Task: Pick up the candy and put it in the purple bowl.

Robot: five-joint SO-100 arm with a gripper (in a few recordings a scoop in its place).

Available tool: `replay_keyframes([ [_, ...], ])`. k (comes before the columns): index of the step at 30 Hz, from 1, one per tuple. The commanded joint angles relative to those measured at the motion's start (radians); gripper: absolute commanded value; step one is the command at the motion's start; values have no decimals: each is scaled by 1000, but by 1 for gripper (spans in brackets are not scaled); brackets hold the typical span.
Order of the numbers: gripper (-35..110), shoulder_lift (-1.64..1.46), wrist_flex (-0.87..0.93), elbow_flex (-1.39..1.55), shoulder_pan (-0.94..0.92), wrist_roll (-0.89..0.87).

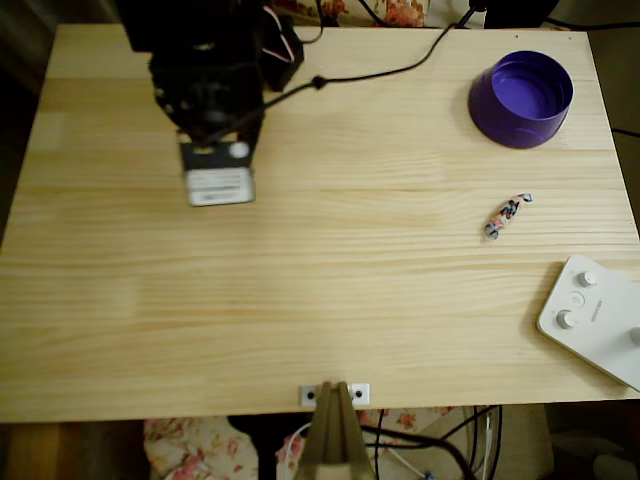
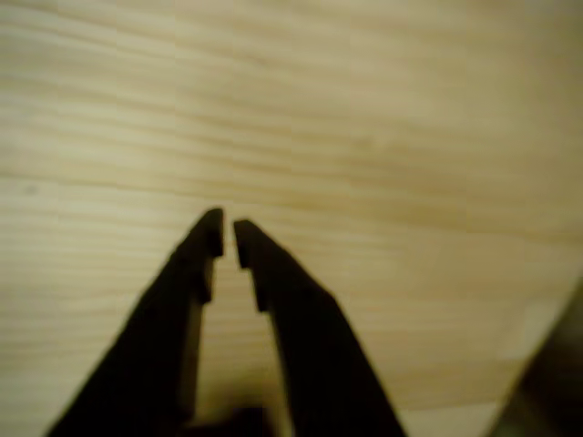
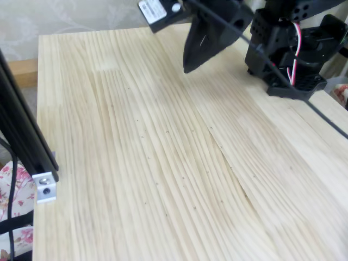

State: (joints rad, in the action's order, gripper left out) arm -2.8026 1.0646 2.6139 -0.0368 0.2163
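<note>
The black arm [image 1: 205, 80] folds over its base at the upper left of the overhead view, wrist pointing down. In the wrist view the gripper [image 2: 228, 235] hangs above the wood, its two dark fingers [image 2: 273, 273] nearly together with a thin gap at the tips, holding nothing. The fixed view shows the gripper [image 3: 187, 68] tip raised above the surface.

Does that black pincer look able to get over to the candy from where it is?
Probably yes: bare table lies between the pincer and the candy, nothing blocking.
</note>
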Motion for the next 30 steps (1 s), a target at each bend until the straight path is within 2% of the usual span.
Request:
replay_keyframes([
  [1, -1, 20, -31, -156, 35, 117],
  [5, -1, 64, -46, -198, 137, 288],
  [13, -1, 210, -46, -295, 330, 486],
  [20, 2, 368, -34, -402, 517, 592],
  [30, 4, 638, -138, -586, 635, 689],
])
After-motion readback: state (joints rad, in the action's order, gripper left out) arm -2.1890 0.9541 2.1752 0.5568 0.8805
